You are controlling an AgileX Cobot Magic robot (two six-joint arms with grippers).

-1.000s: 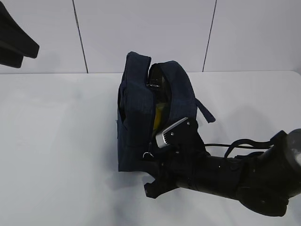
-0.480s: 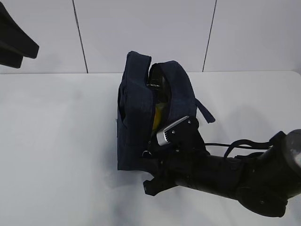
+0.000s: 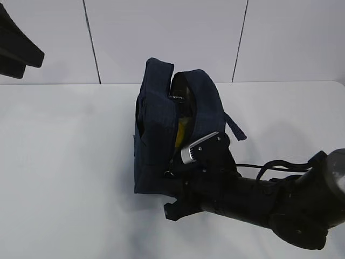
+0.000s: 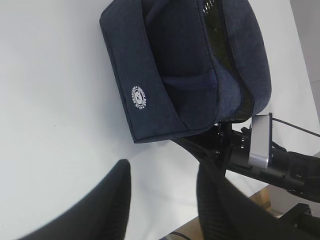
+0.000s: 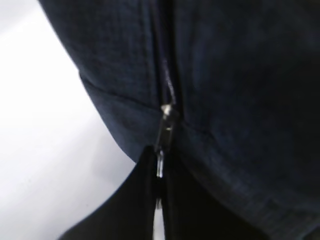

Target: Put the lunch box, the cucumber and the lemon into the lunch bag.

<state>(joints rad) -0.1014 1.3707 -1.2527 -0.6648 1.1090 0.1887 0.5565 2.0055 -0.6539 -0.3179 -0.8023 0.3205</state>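
The boxy dark navy fabric lunch bag point(image 3: 156, 135) stands at frame centre on the white surface, its top seam partly open. A strap handle point(image 3: 235, 125) hangs at its right side. A yellow object, presumably the lemon point(image 3: 182, 129), shows through the gap.

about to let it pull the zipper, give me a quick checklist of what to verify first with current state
1. Right pincer shut on the zipper pull: ok, the wrist view shows the fingers pinched together on the metal tab.
2. Lunch bag upright on the table: ok.
3. Bag mouth unzipped along the top: ok, a dark gap runs along it with something yellow inside, likely the lemon.
4. Cucumber and lunch box inside: cannot tell, neither shows anywhere.
5. Left pincer clear of the bag: ok, it is open and holds nothing, off to the side.
6. Strap handle clear of the zipper track: ok, it hangs on the bag's right side.
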